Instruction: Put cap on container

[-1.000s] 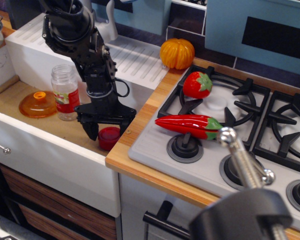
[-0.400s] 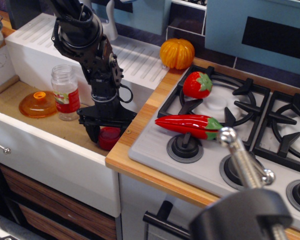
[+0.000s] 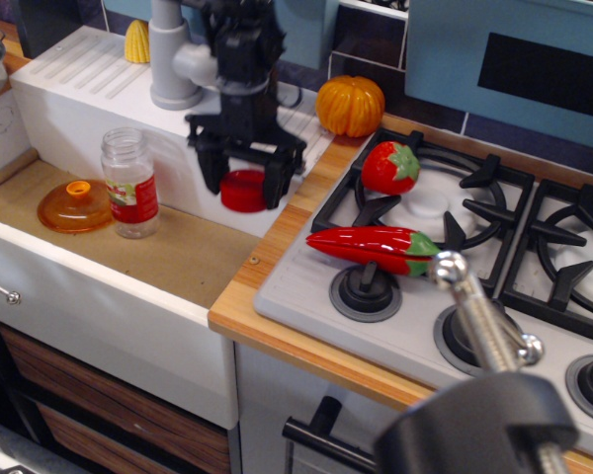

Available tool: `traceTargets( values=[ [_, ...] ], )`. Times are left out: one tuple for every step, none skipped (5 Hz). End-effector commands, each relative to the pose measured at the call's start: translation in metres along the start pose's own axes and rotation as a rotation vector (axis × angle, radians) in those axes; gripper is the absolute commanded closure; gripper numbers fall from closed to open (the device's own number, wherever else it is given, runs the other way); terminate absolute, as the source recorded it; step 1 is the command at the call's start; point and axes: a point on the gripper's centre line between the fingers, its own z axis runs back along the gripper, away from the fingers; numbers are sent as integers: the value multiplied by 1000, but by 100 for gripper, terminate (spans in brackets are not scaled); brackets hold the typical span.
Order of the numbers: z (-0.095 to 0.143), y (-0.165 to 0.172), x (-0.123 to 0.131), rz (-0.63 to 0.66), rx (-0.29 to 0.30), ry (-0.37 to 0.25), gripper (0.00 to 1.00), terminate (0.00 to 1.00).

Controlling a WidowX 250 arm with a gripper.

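Bright, even light; gripper (image 3: 245, 176) motion-blurred, foreground knob (image 3: 474, 420) out of focus.

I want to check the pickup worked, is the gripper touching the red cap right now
Touching. The only view shows the cap lifted clear above the sink floor, clamped between the gripper fingers.

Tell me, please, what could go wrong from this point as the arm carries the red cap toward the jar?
The gripper holds the cap in the air, so a weak grip could let it drop into the sink. The container is narrow and stands free, so an off-centre descent might tip it. The orange lid sits close beside it.
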Motion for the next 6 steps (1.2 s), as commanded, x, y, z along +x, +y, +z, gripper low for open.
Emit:
traceTargets(
  values=[
    [54,41,39,-128,123,-72,100,0],
    [52,62,35,-183,114,-61,100,0],
    [50,84,33,-239,114,-44,100,0],
    [47,99,35,-260,102,-39,100,0],
    [38,108,37,-259,95,-29,100,0],
    [31,115,31,-270,79,-24,100,0]
  ],
)
